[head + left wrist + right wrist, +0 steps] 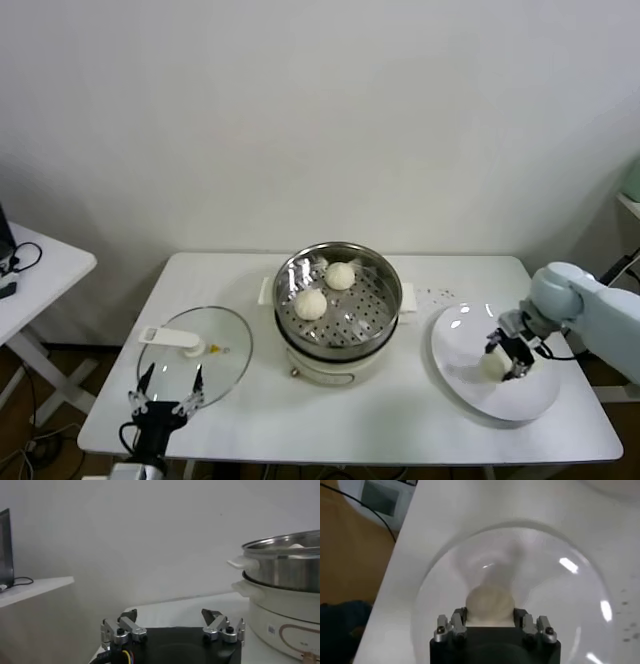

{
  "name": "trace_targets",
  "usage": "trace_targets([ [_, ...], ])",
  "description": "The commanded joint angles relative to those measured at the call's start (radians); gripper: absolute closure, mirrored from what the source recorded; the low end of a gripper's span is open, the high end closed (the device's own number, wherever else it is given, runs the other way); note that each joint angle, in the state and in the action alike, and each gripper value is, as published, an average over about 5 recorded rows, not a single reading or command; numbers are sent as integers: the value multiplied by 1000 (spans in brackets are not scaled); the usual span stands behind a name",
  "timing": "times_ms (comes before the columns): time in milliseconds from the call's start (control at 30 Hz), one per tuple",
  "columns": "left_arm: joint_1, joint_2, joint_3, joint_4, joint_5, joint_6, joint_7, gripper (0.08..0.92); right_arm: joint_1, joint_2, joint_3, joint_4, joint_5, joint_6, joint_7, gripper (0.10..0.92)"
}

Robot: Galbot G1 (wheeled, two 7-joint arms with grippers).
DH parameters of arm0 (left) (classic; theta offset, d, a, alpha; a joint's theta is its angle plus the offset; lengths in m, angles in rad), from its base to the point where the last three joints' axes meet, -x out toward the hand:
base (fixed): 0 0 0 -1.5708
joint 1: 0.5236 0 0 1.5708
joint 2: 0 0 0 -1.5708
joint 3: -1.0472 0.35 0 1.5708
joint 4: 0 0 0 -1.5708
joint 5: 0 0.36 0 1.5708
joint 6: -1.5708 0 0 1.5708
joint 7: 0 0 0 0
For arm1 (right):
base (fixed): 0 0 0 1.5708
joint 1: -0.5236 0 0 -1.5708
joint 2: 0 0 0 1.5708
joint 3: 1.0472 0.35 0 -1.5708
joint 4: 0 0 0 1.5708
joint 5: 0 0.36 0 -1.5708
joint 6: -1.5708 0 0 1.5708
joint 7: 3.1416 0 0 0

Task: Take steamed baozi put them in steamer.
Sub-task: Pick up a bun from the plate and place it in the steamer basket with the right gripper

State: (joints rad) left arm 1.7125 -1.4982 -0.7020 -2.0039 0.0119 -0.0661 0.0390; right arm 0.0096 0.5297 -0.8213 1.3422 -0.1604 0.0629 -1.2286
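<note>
Cream-white bun point(489, 602) pinched between the fingers of the right gripper point(508, 356), low on the white plate point(455, 335) at the right of the head view. Seen from the right wrist, fingers pressed against both flanks of the dough, so probably a firm hold, though hard to say from here whether the bun has left the plate or sits on it yet. Gripped from the sides, most likely to keep the soft dome from being crushed. No other bun visible on the plate.

Shiny steel steamer point(385, 300) at the centre of the head view, on its cream pot, open to the top. Two buns point(310, 303) inside, toward its upper left, the near and right part of the perforated floor bare: room there for the one in hand. Glass lid point(232, 350) flat on the table point(400, 425) at lower left, out of the path.

Left gripper point(164, 401) parked at the bottom left edge, beside the lid, fingers spread, holding nothing.

Task judged about half done; next a lift and a carry leftward over the steamer's rim.
</note>
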Motion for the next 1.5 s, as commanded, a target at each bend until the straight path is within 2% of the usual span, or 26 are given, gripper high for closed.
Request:
trace_targets([
  [33,2,1,1,-5,4,3,0,177,336,46,-7,31,24,121,-38,413],
  [300,3,2,1,-3,23,3,1,177,558,161,-79,32,8,241,-35,414],
  [733,-1,5,-1,2,30,8,4,177,552,374,-220,232,34,226,-7,409],
  [1500,17,11,-6,6,35,17,6,177,386,549,-307,191,-273,486,8,406],
])
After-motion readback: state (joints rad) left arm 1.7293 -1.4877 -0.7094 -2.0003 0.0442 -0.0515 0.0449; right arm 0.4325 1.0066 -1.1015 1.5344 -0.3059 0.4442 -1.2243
